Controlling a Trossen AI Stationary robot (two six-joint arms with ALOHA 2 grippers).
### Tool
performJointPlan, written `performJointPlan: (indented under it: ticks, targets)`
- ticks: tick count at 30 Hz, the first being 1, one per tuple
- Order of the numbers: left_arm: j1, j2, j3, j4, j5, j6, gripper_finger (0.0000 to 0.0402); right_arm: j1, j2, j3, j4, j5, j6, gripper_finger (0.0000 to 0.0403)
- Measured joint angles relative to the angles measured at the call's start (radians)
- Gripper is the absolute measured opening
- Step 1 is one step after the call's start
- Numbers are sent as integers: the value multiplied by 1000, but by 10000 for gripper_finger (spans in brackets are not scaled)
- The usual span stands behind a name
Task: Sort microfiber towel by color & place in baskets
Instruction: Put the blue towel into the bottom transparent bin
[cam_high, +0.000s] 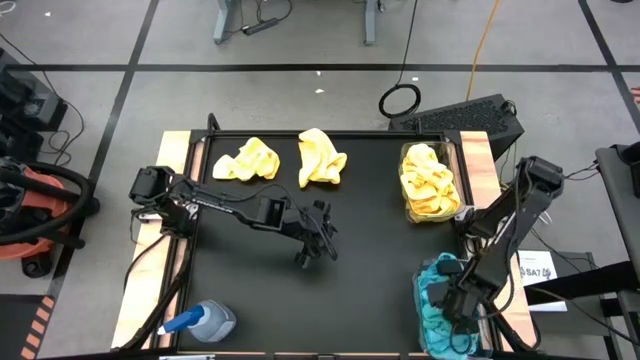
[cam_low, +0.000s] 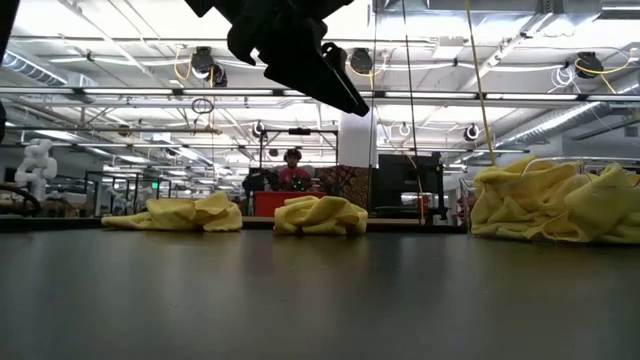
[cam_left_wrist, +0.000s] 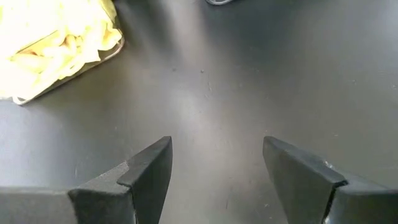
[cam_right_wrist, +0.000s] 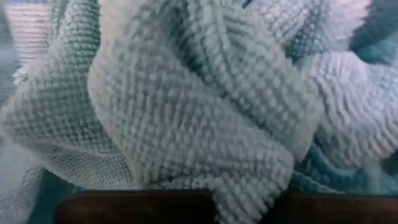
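Observation:
Two yellow microfiber towels (cam_high: 248, 160) (cam_high: 321, 157) lie crumpled on the black table near its far edge. A clear basket (cam_high: 404, 180) at the far right holds several yellow towels (cam_high: 431, 183). Another basket (cam_high: 418, 300) at the near right holds teal towels (cam_high: 440, 335). My left gripper (cam_high: 318, 245) hangs open above bare table at the middle, its fingers (cam_left_wrist: 149, 168) apart with nothing between them. My right gripper (cam_high: 455, 300) is down over the teal basket, shut on a teal towel (cam_right_wrist: 186, 106) that fills its wrist view. My right gripper comes steeply from above and is shut on a fold of the teal towel (cam_right_wrist: 249, 180), which bulges out between the two dark fingers. Several layers seem bunched there. The cloth hangs slack below the fingers, over the teal pile in the near-right basket.
A spray bottle with a blue cap (cam_high: 205, 322) lies at the table's near left corner. The middle of the table (cam_high: 360, 270) is bare black surface. Wooden strips run along the table's left and right edges. A person shows far off in the room (cam_low: 293, 170).

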Motion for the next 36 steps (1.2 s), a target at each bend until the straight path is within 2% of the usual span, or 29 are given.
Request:
performJointPlan:
  ticks: [7, 15, 19, 29, 32, 36]
  targets:
    - [1, 0, 0, 2, 0, -1, 255, 0, 112, 6, 34, -8, -28, 2]
    - [0, 0, 0, 2, 0, -2, 255, 0, 89, -3, 37, -5, -3, 7]
    - [0, 0, 0, 2, 0, -17, 255, 0, 21, -9, 39, 7, 33, 43]
    - [0, 0, 0, 2, 0, -23, 255, -1, -169, -11, 31, 15, 152, 175]
    - [0, 0, 0, 2, 0, -23, 255, -1, -236, -11, 31, 11, 191, 196]
    - [0, 0, 0, 2, 0, -23, 255, -1, -334, -11, 32, 8, 262, 202]
